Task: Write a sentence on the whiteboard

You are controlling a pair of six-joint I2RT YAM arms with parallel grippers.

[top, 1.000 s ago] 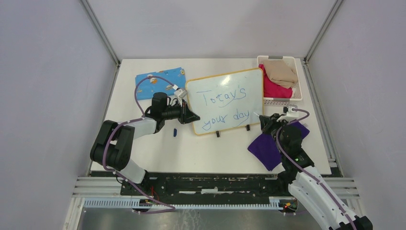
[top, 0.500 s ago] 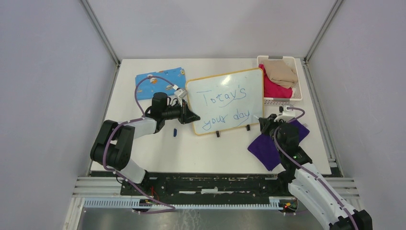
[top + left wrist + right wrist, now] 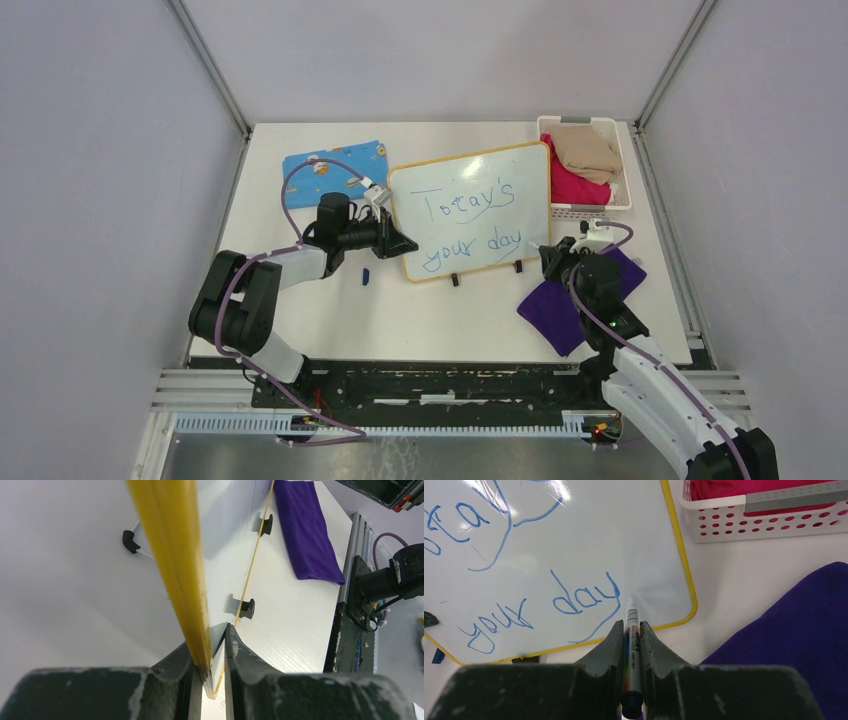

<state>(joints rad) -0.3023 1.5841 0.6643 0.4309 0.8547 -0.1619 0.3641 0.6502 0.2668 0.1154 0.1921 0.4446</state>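
Whiteboard (image 3: pixel 530 190) mid-desk. Sentence (image 3: pixel 468 203), 2 lines, looks complete. Left jaws clamped on its yellow rim. Right jaws closed on marker (image 3: pixel 632 630), tip just beside "day". Next, probably: lift marker clear, no smudging.

Cropped by the right wrist camera, the whiteboard (image 3: pixel 589 540) runs off the top and left edges, cutting away part of the upper word of the sentence (image 3: pixel 574 602). Print on the marker (image 3: pixel 631 625) at the whiteboard's near right corner is too small to read. From the left wrist, the whiteboard shows edge-on, its written face hidden. A small blue object (image 3: pixel 365 276) off its near left corner is too small to identify.
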